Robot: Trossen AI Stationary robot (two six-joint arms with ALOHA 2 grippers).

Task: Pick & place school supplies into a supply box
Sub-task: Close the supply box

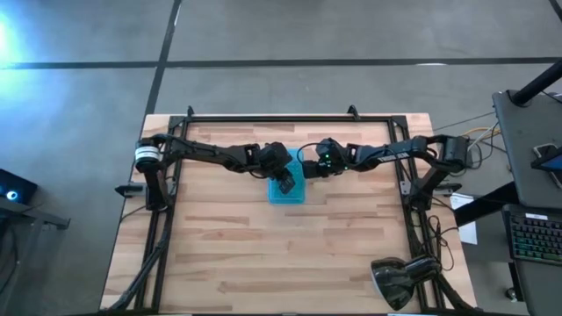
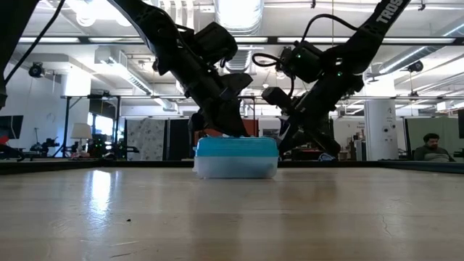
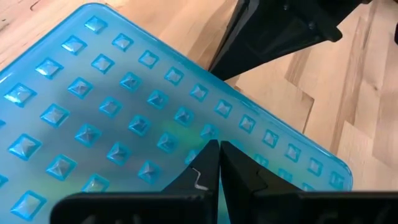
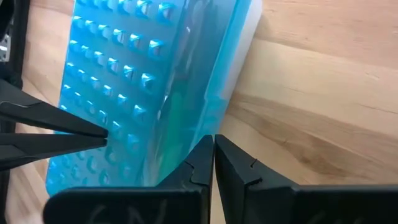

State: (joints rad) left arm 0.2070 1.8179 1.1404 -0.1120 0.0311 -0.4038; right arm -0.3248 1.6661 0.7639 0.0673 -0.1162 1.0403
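Both grippers are pinched shut — left gripper pressing the turquoise supply box lid, right gripper bracing its side, near the worktop's far edge — probably latching; press evenly.

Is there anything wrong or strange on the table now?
Nothing stands out. The supply box lies flat and closed on the table, with the left gripper on its lid and the right gripper at its side.
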